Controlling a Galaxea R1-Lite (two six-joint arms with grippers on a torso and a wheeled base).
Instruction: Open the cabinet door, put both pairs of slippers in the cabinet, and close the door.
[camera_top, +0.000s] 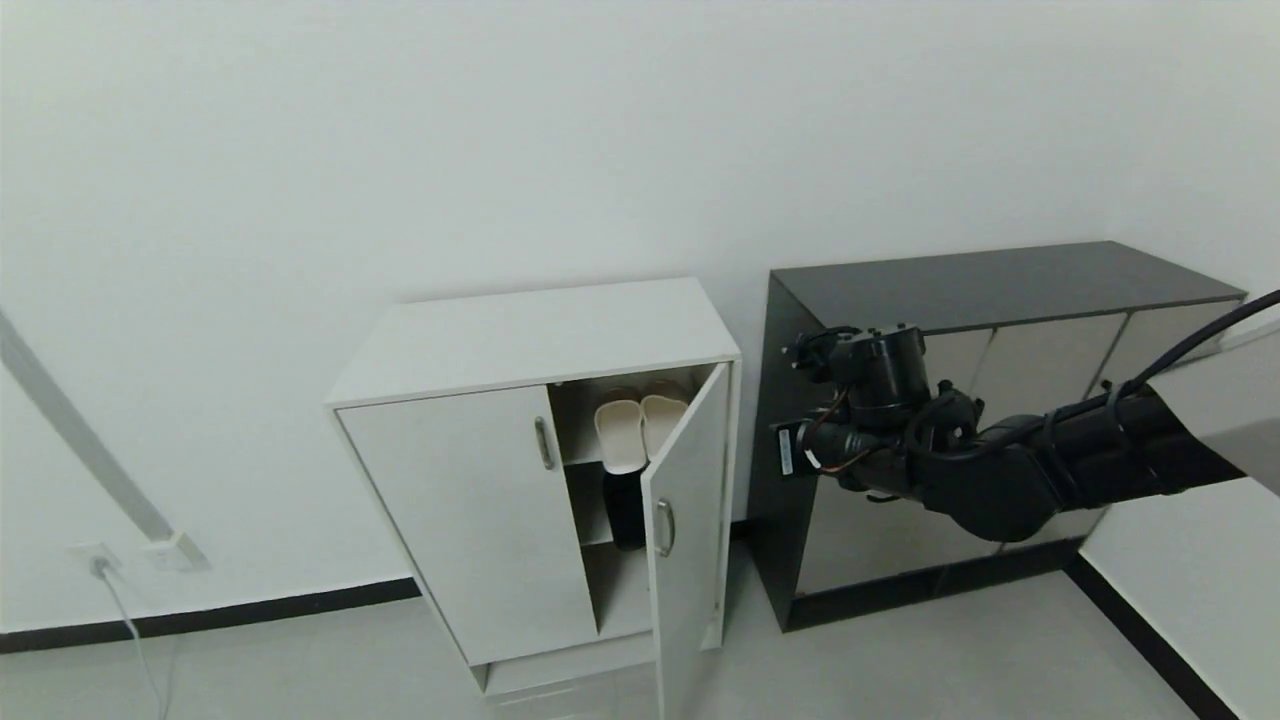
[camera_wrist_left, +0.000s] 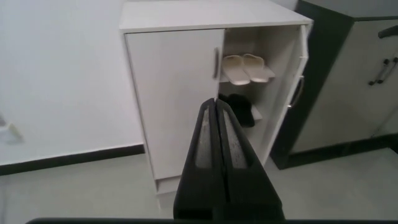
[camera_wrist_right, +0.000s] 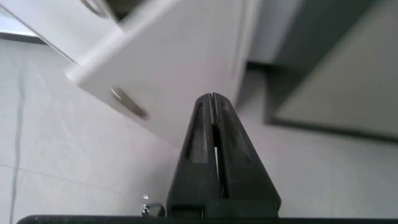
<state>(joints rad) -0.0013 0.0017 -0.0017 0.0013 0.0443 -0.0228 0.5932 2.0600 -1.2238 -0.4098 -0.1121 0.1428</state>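
Over by the ajar cabinet door (camera_wrist_right: 168, 68), the right gripper (camera_wrist_right: 213, 98) is kept pinched shut, tapered black fingers pressed flat together. Same for the left gripper (camera_wrist_left: 216, 104). The door's rounded metal handle (camera_wrist_right: 127, 102) is caught close up. From the left wrist, cream slippers (camera_wrist_left: 247, 67) are seen on the top shelf, with black slippers (camera_wrist_left: 245, 113) below.

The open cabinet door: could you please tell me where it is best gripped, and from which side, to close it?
Probably the slim vertical handle near the free edge of the cabinet door, approached from its outer face, which faces the right gripper. The door is hinged on its right side and stands ajar, so the handle sits far from the hinges, giving leverage.
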